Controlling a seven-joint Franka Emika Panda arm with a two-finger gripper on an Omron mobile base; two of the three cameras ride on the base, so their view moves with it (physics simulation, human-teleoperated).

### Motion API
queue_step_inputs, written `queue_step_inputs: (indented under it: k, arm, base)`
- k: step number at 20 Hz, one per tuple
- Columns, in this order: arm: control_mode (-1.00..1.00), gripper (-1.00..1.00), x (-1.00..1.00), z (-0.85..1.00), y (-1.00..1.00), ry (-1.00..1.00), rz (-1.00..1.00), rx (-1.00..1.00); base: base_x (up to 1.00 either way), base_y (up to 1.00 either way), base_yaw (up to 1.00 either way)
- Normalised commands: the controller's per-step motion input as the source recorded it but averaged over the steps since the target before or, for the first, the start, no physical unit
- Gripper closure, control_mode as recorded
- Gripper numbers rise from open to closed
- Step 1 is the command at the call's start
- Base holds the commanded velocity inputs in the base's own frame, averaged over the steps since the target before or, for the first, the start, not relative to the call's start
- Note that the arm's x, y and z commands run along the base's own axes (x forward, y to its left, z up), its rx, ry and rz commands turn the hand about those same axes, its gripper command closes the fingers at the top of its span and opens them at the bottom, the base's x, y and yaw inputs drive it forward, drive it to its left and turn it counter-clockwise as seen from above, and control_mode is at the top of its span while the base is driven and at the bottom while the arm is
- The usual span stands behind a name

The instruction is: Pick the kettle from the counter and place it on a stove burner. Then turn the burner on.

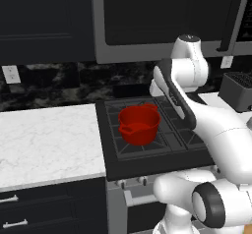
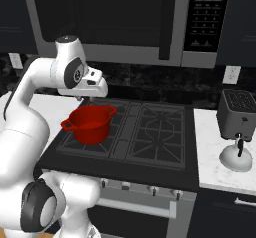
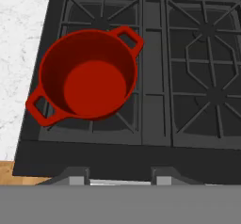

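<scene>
No part of the task was judged complete. The kettle [image 2: 236, 157] was still seated on the counter [image 2: 212, 147], well to the right of the gripper [image 2: 95, 88] and just beside a dark toaster [image 2: 238, 113]. The gripper was positioned high over the left half of the cooktop [image 3: 155, 100], nothing was seen held in it, and the spacing of its fingers could not be determined. Directly beneath it, a red pot [image 3: 87, 82] was seen on the left grates; its interior was empty. The right-hand stove burner [image 3: 207, 63] was unoccupied. Pickup, placement and burner ignition all remained outstanding.
</scene>
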Motion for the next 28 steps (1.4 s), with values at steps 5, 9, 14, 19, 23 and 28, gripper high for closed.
queue_step_inputs:
  k: [5, 9, 14, 19, 23, 28]
  arm:
    - [-1.0, -1.0, -0.11, -0.01, -0.01, 0.0, 0.0, 0.0]
    - [-1.0, -1.0, -0.75, -0.25, -0.87, -0.08, -0.01, 0.02]
    - [-1.0, -1.0, -0.92, -0.21, -1.0, -0.11, -0.04, 0.04]
    - [-1.0, -1.0, -0.86, -0.06, -1.0, -0.23, 0.0, 0.01]
    - [-1.0, -1.0, -0.63, 0.0, -1.0, -0.19, -0.02, 0.0]
    - [-1.0, -1.0, -0.14, 0.0, -1.0, -0.08, -0.11, -0.02]
  base:
    - [0.0, 0.0, 0.0]
    - [0.0, 0.0, 0.0]
    - [0.0, 0.0, 0.0]
    - [0.0, 0.0, 0.0]
    - [0.0, 0.0, 0.0]
    - [0.0, 0.0, 0.0]
